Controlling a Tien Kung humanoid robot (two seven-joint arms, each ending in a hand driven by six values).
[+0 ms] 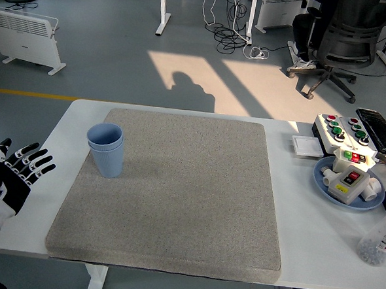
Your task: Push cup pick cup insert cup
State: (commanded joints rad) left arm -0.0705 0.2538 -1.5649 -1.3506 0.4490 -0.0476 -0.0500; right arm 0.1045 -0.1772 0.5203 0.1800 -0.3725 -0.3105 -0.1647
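Left robot hand (11, 176) hangs at lower left, fingers spread, empty.

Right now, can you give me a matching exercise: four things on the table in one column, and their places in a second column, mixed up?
Things:
1. cups
2. left hand
3. blue plate
4. bottle

Places:
A. table's right side, holding small white parts
B. mat's left part, stacked upright
C. table's near right corner
D. table's near left edge, fingers spread

Pairs: 1-B, 2-D, 3-A, 4-C
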